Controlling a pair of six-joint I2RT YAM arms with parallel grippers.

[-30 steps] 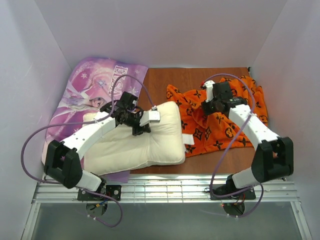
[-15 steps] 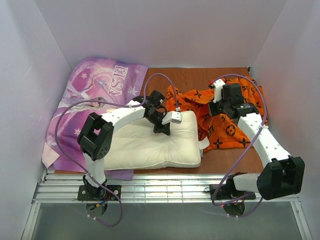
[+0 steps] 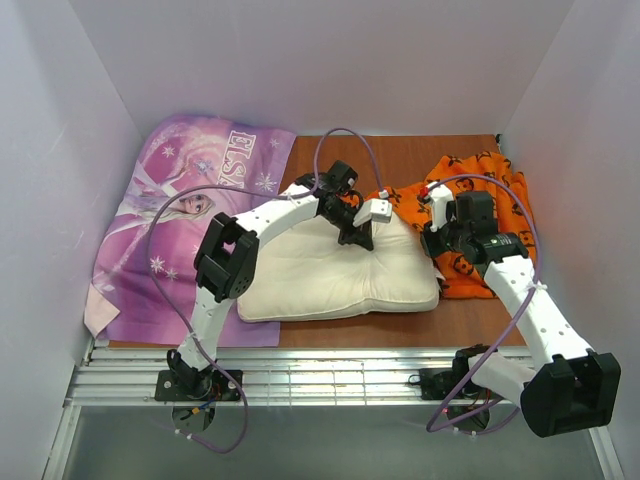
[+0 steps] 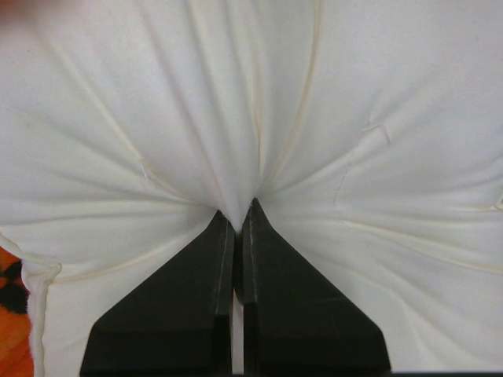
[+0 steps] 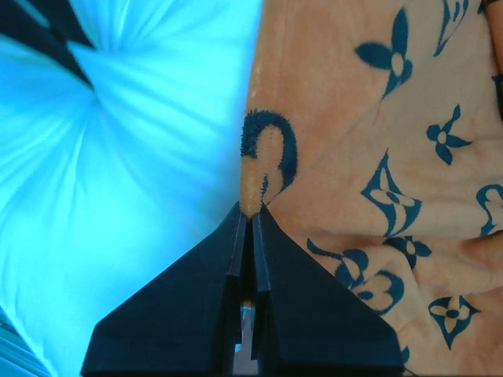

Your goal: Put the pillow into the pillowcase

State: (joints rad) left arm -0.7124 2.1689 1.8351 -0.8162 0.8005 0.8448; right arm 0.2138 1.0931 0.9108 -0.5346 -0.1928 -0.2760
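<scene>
The cream-white pillow (image 3: 340, 275) lies in the middle of the table, its right end against the orange pillowcase (image 3: 490, 190). My left gripper (image 3: 357, 238) is shut, pinching a fold of the pillow's top fabric (image 4: 236, 118); puckers run out from its fingertips (image 4: 237, 224). My right gripper (image 3: 432, 243) is shut on the pillowcase's edge (image 5: 263, 169) right beside the pillow (image 5: 118, 196), which looks blue-tinted in the right wrist view. The pillowcase (image 5: 393, 157) is bunched at the back right, and part of it is hidden behind the right arm and the pillow.
A purple "ELSA" princess-print fabric (image 3: 170, 225) lies at the left, partly under the pillow. The brown tabletop (image 3: 400, 150) shows at the back. White walls close in on three sides. A metal rail (image 3: 330, 375) runs along the near edge.
My left gripper has dragged the pillow to the right, up to the pillowcase. My right gripper has moved nearer and rightward, bunching the pillowcase toward the back right corner.
</scene>
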